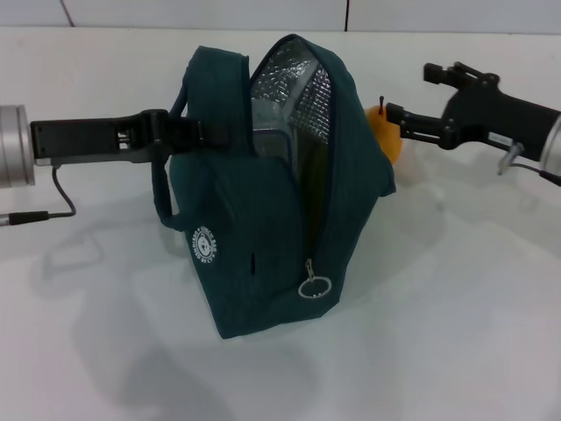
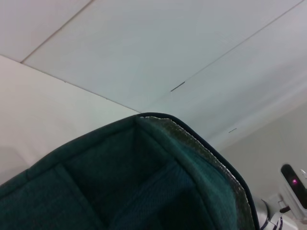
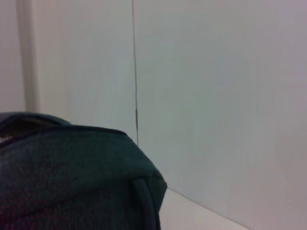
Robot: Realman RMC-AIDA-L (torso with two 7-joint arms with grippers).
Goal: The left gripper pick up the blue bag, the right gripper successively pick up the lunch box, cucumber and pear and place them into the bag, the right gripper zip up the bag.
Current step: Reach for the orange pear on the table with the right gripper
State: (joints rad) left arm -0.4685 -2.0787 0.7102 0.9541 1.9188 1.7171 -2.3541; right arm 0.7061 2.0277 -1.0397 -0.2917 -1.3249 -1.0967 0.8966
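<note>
The blue bag (image 1: 263, 246) stands upright in mid-table, its top unzipped and the silver lining showing. My left gripper (image 1: 187, 132) comes in from the left and is shut on the bag's upper edge by the handle. Inside the opening the lunch box (image 1: 268, 142) shows as a pale rim, with a green strip beside it that may be the cucumber (image 1: 316, 180). The pear (image 1: 387, 136) sits behind the bag's right side. My right gripper (image 1: 408, 92) is open, its lower fingertip just over the pear. Both wrist views show the bag (image 2: 144, 187) (image 3: 72, 177).
The white table (image 1: 456, 307) stretches around the bag, with a white wall behind it. The zipper's ring pull (image 1: 314, 287) hangs low on the bag's front. A thin black cable (image 1: 53, 206) trails from the left wrist.
</note>
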